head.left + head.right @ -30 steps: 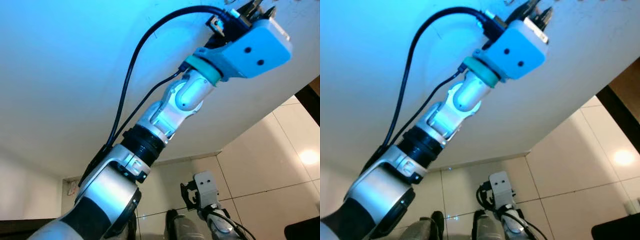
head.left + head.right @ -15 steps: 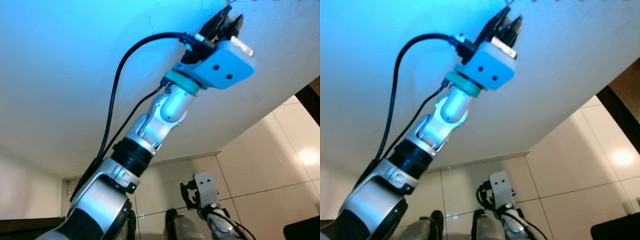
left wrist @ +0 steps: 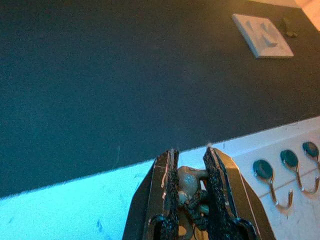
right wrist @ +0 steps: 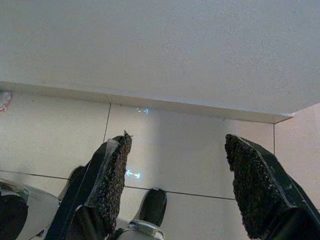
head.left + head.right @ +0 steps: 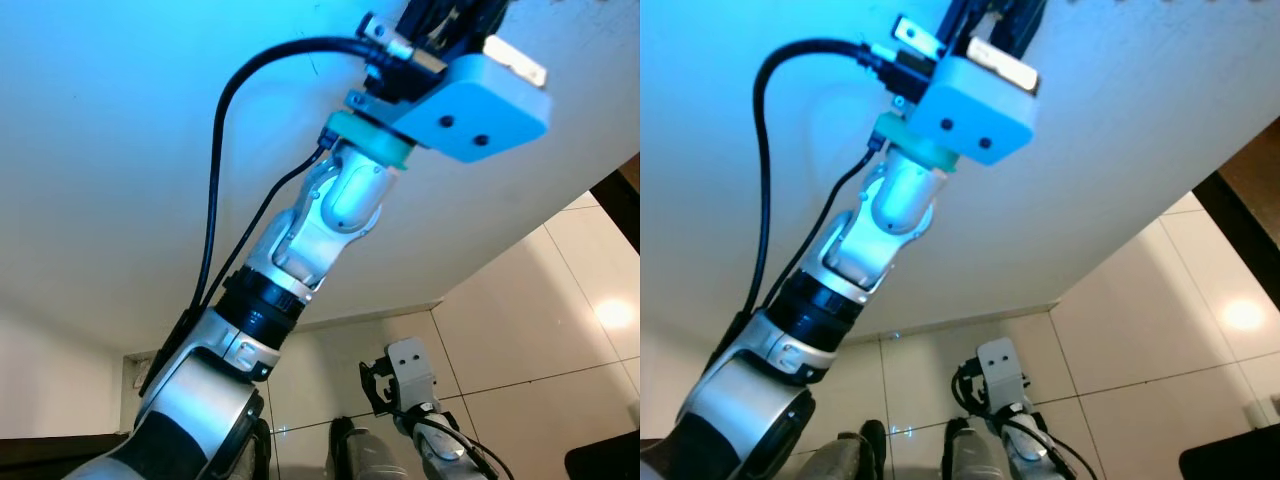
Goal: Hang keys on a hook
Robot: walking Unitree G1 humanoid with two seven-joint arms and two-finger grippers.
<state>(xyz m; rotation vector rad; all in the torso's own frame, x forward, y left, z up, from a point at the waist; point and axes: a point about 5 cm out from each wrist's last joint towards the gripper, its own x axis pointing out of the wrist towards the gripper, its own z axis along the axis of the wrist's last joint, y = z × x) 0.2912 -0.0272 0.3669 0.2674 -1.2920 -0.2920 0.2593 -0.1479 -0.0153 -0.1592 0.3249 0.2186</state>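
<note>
My left arm (image 5: pixel 330 210) is raised high against the pale wall, and its gripper (image 5: pixel 450 12) sits at the top edge of the left eye view. In the left wrist view the left gripper (image 3: pixel 190 152) is shut on the keys (image 3: pixel 187 184), a brassy bunch pinched between the two black fingers (image 3: pixel 216 190). A row of three metal hooks (image 3: pixel 274 183) with teal caps hangs on the wall, apart from the fingertips and off to one side of them. My right gripper (image 5: pixel 392 382) hangs low above the floor, and its fingers (image 4: pixel 112 175) stand wide open and empty.
A white switch plate (image 3: pixel 263 35) sits on the dark upper wall. Below are glossy floor tiles (image 5: pixel 520 330), a baseboard (image 5: pixel 370 318) and a crumpled red-and-white scrap. A dark doorway edge (image 5: pixel 622 205) stands at the right.
My left wrist swung left and then rose, so the gripper's fingers now reach past the top edge of the eye views. The right arm has stayed in place.
</note>
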